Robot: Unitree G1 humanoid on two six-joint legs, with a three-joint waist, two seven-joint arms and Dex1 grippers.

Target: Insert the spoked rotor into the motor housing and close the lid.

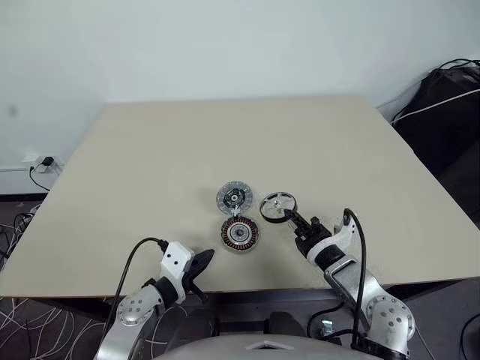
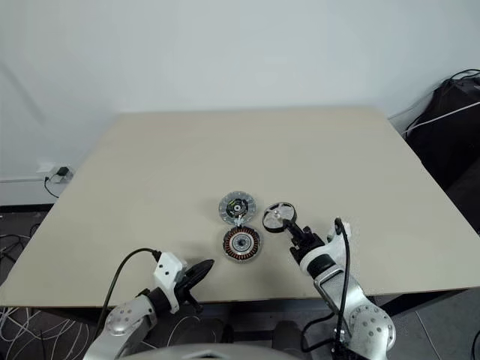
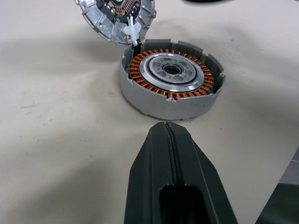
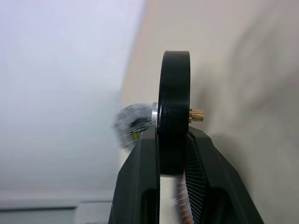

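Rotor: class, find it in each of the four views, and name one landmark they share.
Left eye: rotor right of lid, in right tool.
Right eye: right of lid.
Left wrist: rim just showing at the top edge.
Right wrist: edge-on, centre.
Landmark: the lid.

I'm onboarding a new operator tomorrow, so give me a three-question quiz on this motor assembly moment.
1. True or false: the right gripper is shut on the spoked rotor.
2. Which part lies nearest the left gripper? A) the lid B) the motor housing C) the spoked rotor
3. Fill in: inside the motor housing, a ring of ____-coloured windings surrounds the silver centre.

Key: 1 true; the right wrist view shows both fingers clamping the black rim. 2 B; it sits just ahead of the shut fingers. 3 copper.
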